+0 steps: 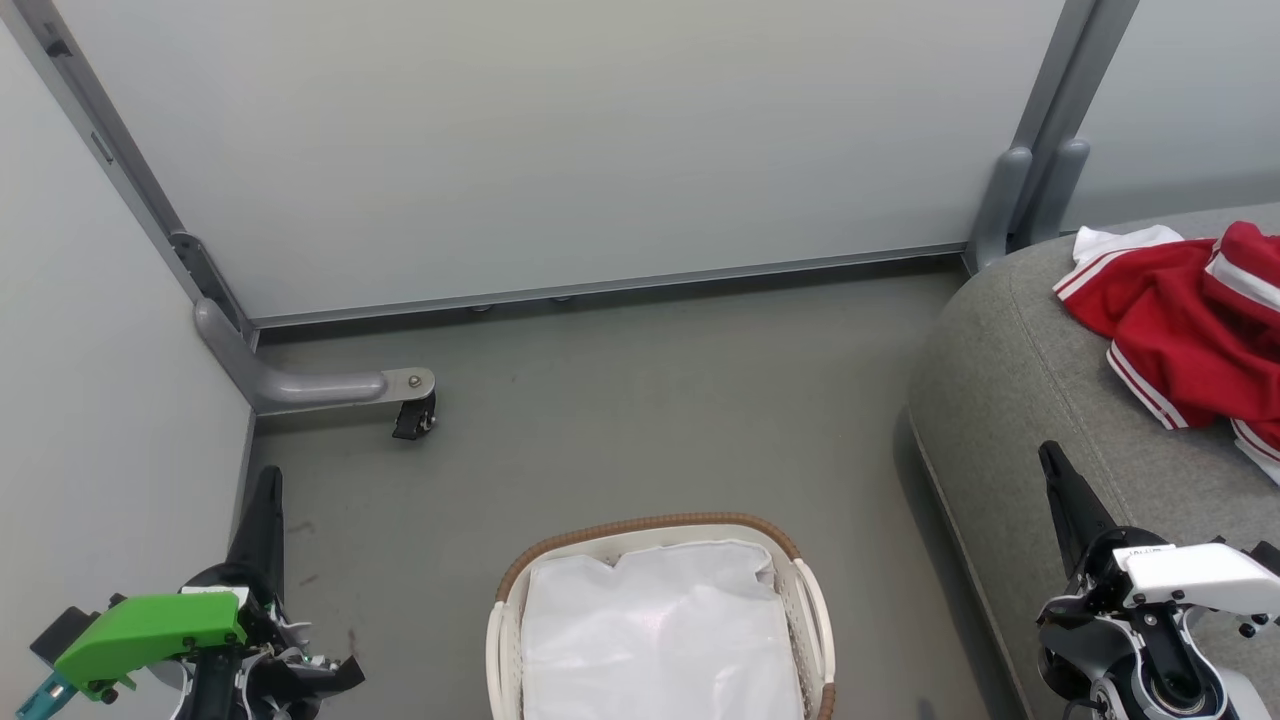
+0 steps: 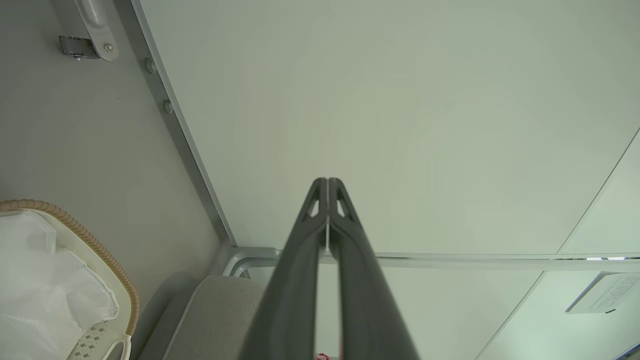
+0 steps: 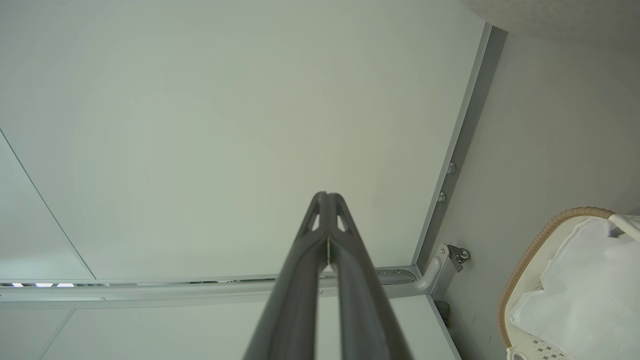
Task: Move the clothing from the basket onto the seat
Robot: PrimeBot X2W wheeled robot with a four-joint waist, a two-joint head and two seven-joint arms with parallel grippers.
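The red clothing with white stripe trim lies crumpled on the grey seat at the right. The basket, off-white with a brown woven rim, stands on the floor at the bottom centre and holds just its white liner. My left gripper is shut with nothing in it, low at the left, away from the basket. My right gripper is shut and empty, over the seat's front edge, below the clothing. The left wrist view has the shut gripper, the basket and a corner of the seat. The right wrist view has the shut gripper and the basket.
Pale partition panels close off the back and left. A grey panel foot with a black caster juts onto the floor at the left. Bare grey floor lies between the panels, the basket and the seat.
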